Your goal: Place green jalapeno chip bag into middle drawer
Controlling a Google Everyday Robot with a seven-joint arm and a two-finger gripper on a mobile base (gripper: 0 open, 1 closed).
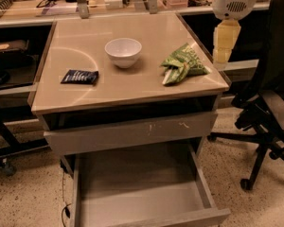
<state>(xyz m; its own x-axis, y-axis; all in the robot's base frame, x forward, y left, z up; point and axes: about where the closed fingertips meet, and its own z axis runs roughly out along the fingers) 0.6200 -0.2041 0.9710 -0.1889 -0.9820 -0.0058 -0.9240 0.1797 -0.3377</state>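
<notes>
1. The end effector (pixel 222 56) hangs just off the right edge of the tabletop (pixel 85 37), above and slightly behind the chip bag (pixel 183 64). We cannot tell how far open it is. It holds nothing, since the bag lies free.
2. The bag lies crumpled near the tabletop's front right corner, well apart from the bowl (pixel 123 51) and the dark packet (pixel 80 76).
3. We judge the step in hand to be the reach. We should come across to the left and down over the bag's fuller green middle, not its pale tapered end.
4. Crinkled foil will likely give and slide, so we should close on a bunched fold and lift straight up.
5. The middle drawer (pixel 137 176) stands pulled out below the scratched drawer front (pixel 132 132). We should carry the bag forward past both edges before lowering it.
6. We should let go low over the bare floor, and mind the chair (pixel 270 103) on the right.
</notes>
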